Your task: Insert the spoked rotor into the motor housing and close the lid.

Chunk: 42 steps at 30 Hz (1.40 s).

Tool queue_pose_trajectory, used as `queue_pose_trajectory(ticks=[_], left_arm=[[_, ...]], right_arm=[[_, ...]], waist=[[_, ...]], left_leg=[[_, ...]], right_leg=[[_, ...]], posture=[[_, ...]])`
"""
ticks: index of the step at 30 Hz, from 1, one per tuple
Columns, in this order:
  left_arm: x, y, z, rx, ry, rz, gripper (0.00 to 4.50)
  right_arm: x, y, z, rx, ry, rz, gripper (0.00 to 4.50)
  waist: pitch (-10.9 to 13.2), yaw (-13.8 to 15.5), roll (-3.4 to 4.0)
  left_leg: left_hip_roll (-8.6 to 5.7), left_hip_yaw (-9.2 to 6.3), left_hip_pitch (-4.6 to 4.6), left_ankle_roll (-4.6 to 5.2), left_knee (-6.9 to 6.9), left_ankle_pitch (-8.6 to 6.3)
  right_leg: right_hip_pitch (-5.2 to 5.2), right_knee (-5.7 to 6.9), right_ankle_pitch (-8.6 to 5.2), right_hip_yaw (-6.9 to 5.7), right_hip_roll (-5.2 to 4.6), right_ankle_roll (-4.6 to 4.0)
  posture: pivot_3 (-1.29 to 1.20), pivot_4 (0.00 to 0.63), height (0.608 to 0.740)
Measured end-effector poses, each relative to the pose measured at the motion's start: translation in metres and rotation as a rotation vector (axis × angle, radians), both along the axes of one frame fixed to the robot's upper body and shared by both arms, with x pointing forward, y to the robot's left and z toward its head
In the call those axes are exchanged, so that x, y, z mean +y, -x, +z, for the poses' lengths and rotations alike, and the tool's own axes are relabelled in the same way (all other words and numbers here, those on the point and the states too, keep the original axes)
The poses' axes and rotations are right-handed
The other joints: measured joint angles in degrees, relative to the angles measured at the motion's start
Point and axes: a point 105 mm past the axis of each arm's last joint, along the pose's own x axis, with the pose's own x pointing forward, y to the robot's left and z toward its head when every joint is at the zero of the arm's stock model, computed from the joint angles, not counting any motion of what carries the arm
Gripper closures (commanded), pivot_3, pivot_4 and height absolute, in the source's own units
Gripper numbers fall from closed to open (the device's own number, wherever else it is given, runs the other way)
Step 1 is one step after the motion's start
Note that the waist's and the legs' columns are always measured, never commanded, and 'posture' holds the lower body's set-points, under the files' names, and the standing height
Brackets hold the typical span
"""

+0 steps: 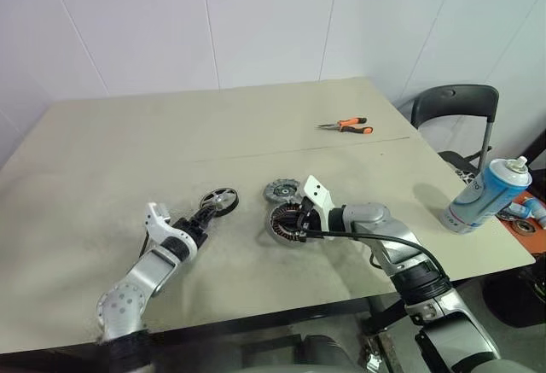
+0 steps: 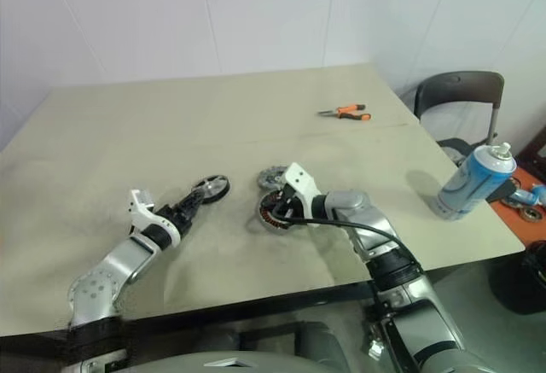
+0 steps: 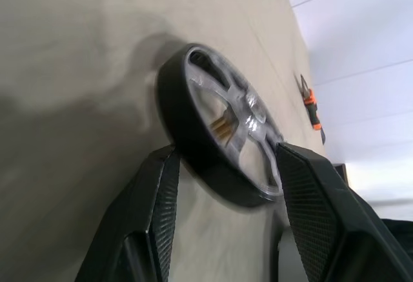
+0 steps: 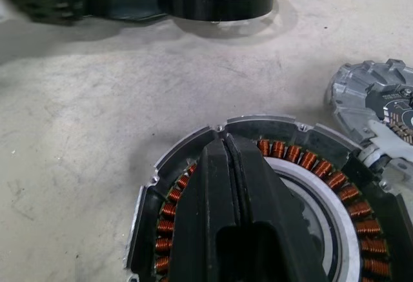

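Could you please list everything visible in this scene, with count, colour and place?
spoked rotor: one, black rim with silvery spokes, on the table left of centre.
motor housing: one, silver-grey with copper windings, table centre.
lid: one, grey, just behind the housing.
pliers: one, orange-handled, far side of the table.
spray can: one, blue and white, table's right edge.
chair: one, dark, beyond the right edge.
table: one, beige.
left gripper: black, open, fingers either side of the rotor.
right gripper: black, shut, over the housing.
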Motion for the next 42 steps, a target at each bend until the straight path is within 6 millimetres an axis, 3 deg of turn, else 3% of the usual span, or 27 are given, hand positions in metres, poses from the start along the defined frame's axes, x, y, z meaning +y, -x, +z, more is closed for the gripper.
queue_pose_trajectory(ticks=[4,13,31,42], left_arm=[[-0.01,-0.011,0.0,-0.005,0.005,-0.019,2.02],[-0.012,-0.015,-0.003,-0.018,-0.003,-0.035,2.02],[0.005,-0.005,0.001,-0.087,0.041,-0.028,2.02],[0.002,-0.006,-0.006,-0.069,0.033,-0.048,2.02]], right_arm=[[0.0,0.0,0.001,-0.002,-0.001,0.001,4.5],[0.0,0.0,0.0,-0.003,0.001,-0.002,4.5],[0.0,0.0,0.0,-0.003,0.002,0.001,4.5],[0.001,0.001,0.0,-0.004,0.004,0.012,4.5]], waist=[[0.0,-0.2,-0.01],[0.0,-0.1,-0.01],[0.0,-0.3,0.0],[0.0,-0.3,0.0]], left_leg=[[0.01,0.0,-0.02,0.0,-0.03,0.0],[0.01,-0.03,0.01,0.0,-0.02,0.0],[0.08,-0.02,0.01,0.0,-0.02,0.0],[0.09,-0.02,0.02,0.0,-0.03,0.0]], right_leg=[[-0.03,-0.01,0.01,0.02,0.02,0.02],[0.0,0.01,0.01,0.02,0.01,0.02],[-0.02,0.01,0.01,0.03,0.01,0.03],[-0.01,0.02,0.05,0.03,0.01,0.08]], posture=[[0.0,0.0,0.74],[0.0,0.0,0.74],[0.0,0.0,0.74],[0.0,0.0,0.74]])
